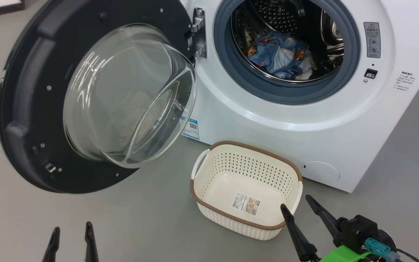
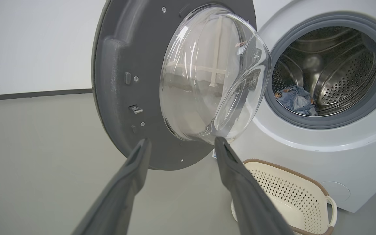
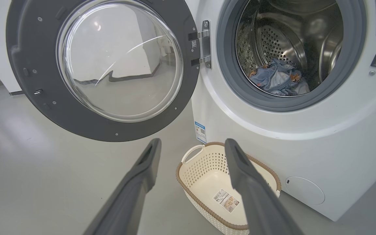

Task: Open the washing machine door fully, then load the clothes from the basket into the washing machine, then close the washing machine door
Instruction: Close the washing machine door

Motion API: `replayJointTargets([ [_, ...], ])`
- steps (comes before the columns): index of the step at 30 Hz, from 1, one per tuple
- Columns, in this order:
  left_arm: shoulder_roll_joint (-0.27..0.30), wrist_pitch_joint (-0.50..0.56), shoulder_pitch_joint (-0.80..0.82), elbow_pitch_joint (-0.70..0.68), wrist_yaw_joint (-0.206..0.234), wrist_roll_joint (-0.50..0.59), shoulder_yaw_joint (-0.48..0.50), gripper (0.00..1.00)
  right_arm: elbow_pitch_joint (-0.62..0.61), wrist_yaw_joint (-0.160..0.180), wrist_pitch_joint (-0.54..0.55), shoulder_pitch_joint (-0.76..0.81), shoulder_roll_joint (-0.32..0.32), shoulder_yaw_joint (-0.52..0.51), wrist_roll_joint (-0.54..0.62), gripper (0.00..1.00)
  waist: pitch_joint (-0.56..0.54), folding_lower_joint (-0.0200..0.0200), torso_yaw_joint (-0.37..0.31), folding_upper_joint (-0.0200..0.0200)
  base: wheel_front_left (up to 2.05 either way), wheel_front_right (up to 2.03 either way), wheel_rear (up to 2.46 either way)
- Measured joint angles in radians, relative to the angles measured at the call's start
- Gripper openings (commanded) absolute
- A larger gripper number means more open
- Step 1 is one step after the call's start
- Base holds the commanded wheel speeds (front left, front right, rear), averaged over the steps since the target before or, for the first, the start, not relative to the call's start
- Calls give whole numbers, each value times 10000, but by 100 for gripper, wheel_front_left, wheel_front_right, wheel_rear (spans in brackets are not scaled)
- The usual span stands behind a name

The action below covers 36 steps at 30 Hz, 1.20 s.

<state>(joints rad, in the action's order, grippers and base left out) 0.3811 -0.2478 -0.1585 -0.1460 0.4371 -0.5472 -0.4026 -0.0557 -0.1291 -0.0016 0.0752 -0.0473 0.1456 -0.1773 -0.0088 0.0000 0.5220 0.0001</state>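
- Two of three steps look done: the washing machine door (image 1: pixel 24 109) is swung wide on its hinge, and the clothes (image 1: pixel 280 54) are seen bunched low in the drum (image 1: pixel 278 18) of the washing machine (image 1: pixel 267 131).
- The basket (image 1: pixel 238 167) stands empty on the floor, just in front of the machine, with only a label on its bottom.
- Left gripper (image 1: pixel 72 226) and right gripper (image 1: pixel 296 202) are both spread, with nothing held. The right one is poised at the basket's near rim.
- Closing is judged next: the door's black rim must be reached and pushed round until latched, with no cloth caught at the gasket.
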Motion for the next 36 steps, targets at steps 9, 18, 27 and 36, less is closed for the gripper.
replayJointTargets([
  [9,-44,-2,-7,4,-2,2,84,68,29,0,0,-9,-2,0,0,100,-26,0,-16,0,0,0,0],
  [18,-142,-4,-8,29,-10,0,127,0,36,0,-2,-25,-10,2,0,100,-50,0,-29,0,0,0,0],
  [27,-1563,-17,-83,-817,-1776,-2713,1450,0,-35,0,15,-24,-21,-40,0,100,4,0,-6,0,0,0,0],
  [36,-3003,-59,-462,-1703,-4583,-7764,3411,0,-96,0,92,-25,-42,-46,0,100,67,0,12,0,0,0,0],
])
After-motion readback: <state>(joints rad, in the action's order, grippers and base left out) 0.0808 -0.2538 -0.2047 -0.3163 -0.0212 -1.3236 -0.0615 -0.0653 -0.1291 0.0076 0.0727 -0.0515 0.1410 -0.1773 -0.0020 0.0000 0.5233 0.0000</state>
